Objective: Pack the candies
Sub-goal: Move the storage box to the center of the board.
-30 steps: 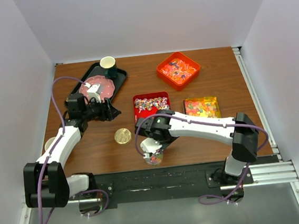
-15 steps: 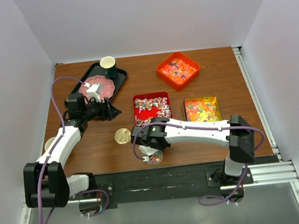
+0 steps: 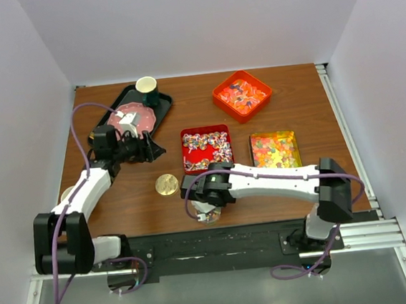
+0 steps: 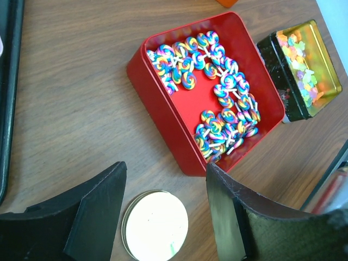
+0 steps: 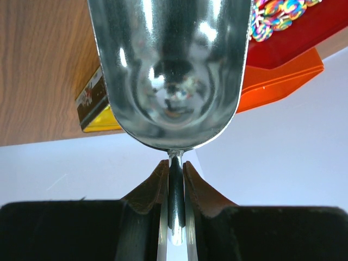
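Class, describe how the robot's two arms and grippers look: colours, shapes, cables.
Left arm and right arm: white links, black joints, a purple cable looping along each. Left gripper has broad black wedge fingers; right gripper has dark, tapered fingers.

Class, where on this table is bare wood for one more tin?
Bare wood lies at the back between the black tray and orange tray, and right of it. Crowded around the red tin, gold lid and right arm.
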Controlling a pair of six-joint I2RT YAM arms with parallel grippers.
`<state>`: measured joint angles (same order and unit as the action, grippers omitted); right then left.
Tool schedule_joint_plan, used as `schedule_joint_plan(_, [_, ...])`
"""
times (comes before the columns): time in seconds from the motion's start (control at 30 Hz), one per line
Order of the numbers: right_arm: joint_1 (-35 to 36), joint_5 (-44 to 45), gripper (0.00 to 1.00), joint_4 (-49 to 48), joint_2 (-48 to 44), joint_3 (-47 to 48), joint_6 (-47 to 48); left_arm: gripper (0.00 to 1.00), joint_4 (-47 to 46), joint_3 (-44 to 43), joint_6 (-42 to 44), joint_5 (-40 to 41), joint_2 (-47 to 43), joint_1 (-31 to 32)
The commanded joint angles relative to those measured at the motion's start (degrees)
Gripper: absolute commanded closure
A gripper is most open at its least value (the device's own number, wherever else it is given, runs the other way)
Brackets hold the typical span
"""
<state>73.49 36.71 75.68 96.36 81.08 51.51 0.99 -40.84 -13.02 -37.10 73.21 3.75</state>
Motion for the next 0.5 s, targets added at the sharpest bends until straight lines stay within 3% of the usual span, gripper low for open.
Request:
schedule_joint_plan(0.0, [0.2,2.8,1.0,15.2,-5.0,-1.1,1.6,0.35,-1.3,-4.4,-0.7,-1.2,2.8,0.3])
schedule_joint_plan(0.13, [-0.3,3.5,1.0,15.1,-7.1,-0.7,2.6,0.36,-1.2,-6.8,-0.3,-1.6,4.9,2.2])
schedule_joint_plan(0.23, [-4.5,-2.6,1.0,14.3,-6.4,4.4,-2.0,0.36,1.2,-10.6,1.6,-1.5,8.4,5.1])
schedule_joint_plan(0.47, [-29.7,-19.9,1.0,3.9,-3.2,17.8,-20.4,0.36,0.8,-20.6,2.4,-2.9,19.7,8.9])
